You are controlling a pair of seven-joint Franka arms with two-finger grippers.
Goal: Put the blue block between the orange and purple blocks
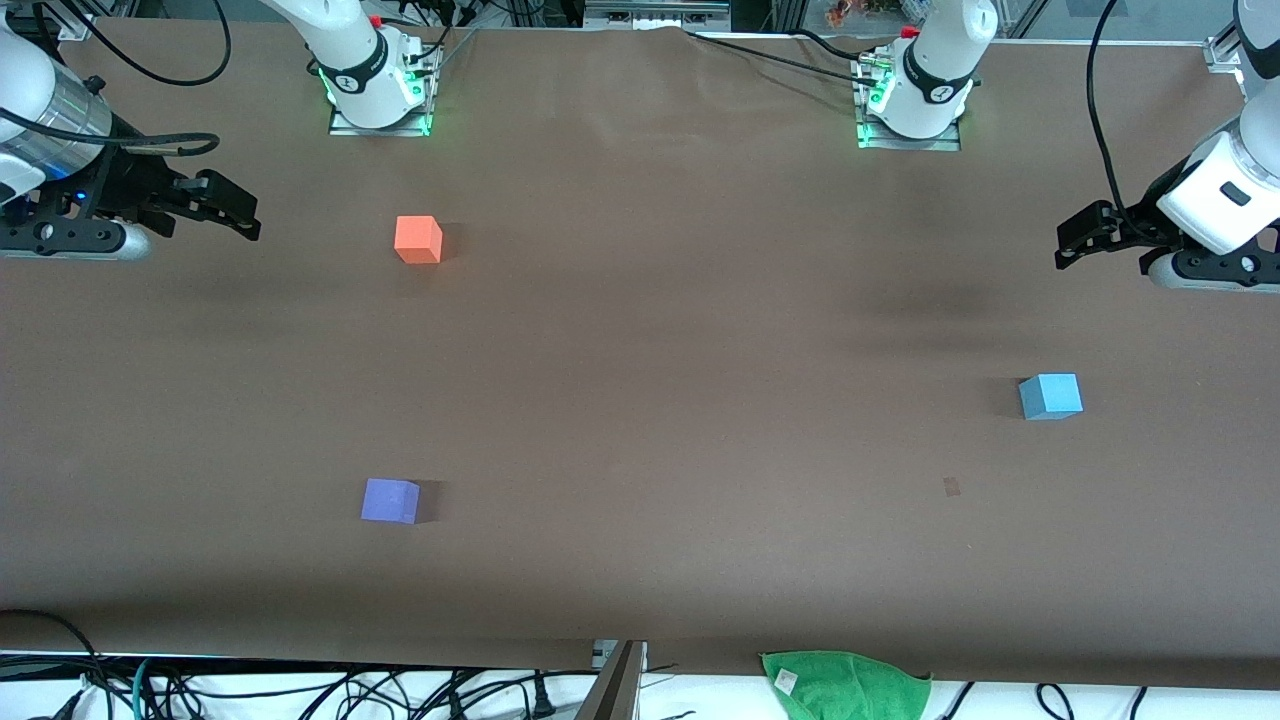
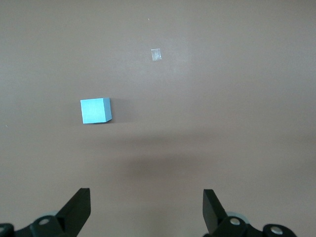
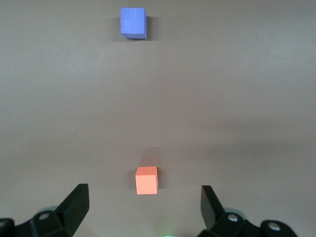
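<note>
The light blue block [image 1: 1050,396] sits on the brown table toward the left arm's end; it also shows in the left wrist view [image 2: 96,110]. The orange block [image 1: 418,239] sits toward the right arm's end, and the purple block [image 1: 390,500] lies nearer the front camera than it. Both show in the right wrist view, orange [image 3: 146,179] and purple [image 3: 133,22]. My left gripper [image 1: 1075,240] is open and empty, up in the air at the table's end, apart from the blue block. My right gripper [image 1: 235,208] is open and empty, up at the other end.
A green cloth [image 1: 845,684] lies at the table's front edge. A small pale mark [image 1: 951,487] is on the table near the blue block. The arm bases [image 1: 380,85] [image 1: 915,95] stand along the table's back edge.
</note>
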